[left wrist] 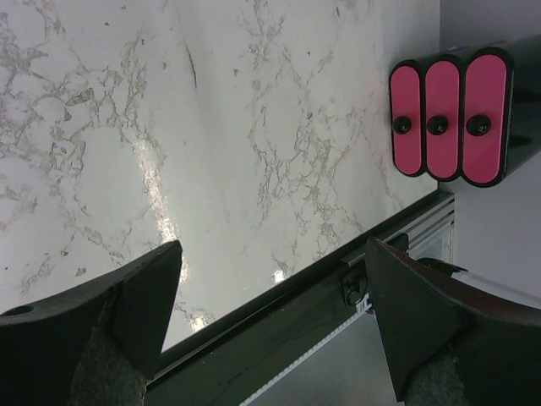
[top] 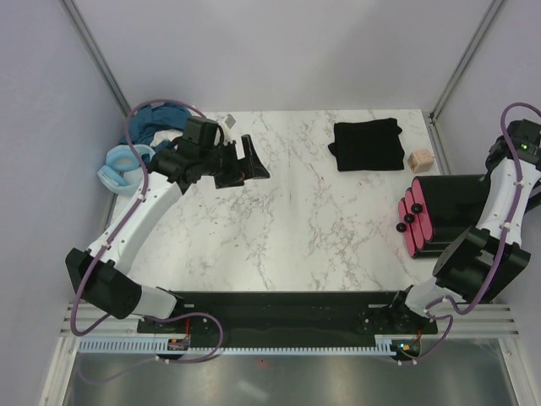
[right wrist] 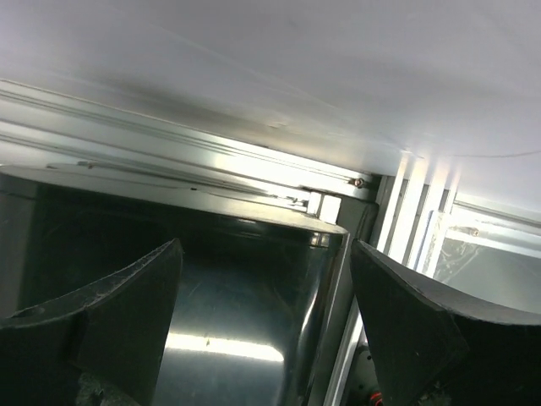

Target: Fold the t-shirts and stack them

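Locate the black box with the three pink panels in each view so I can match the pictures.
Top external: the pink-panelled box sits at the right edge of the marble tabletop, panels facing the table's middle.
Left wrist: the box is in the upper right corner, its panels and black knobs facing the camera.
Right wrist: its pink panels are not in view.
Shared landmark: the marble tabletop, visible in the top and left wrist views only.

Right gripper spread wide; jaws dark and wedge-shaped, nothing between them. Beyond the gap, dark glossy panel with a bright streak of reflected light low down. Above the jaw tips, aluminium rail running across, slightly tilted. Higher still, pale wall. Past the jaw at the right of view, slotted aluminium frame, upright, brightly lit. Small screw just above that jaw's tip.
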`<state>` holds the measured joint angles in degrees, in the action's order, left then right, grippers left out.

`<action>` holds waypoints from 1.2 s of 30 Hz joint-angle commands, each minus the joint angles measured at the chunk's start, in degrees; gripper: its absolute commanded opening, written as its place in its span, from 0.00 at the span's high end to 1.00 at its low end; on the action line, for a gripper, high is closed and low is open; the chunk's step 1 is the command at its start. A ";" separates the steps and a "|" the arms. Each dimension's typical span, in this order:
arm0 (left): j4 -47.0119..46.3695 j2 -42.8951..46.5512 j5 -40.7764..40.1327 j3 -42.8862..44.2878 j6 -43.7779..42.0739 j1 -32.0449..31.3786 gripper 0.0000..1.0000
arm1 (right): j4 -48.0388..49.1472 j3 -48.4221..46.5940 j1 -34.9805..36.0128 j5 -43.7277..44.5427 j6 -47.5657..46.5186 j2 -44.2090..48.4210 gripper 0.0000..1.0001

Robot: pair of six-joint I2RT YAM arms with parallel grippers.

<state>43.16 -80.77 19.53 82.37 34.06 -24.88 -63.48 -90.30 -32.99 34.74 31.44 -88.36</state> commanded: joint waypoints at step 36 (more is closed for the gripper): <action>2.19 -3.86 -8.63 5.26 -3.21 -0.25 0.08 | 19.28 32.56 12.68 -15.84 4.59 11.45 1.00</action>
<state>44.45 -83.05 15.53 84.09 33.17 -24.88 -33.76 -61.08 -26.87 25.93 33.17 -78.30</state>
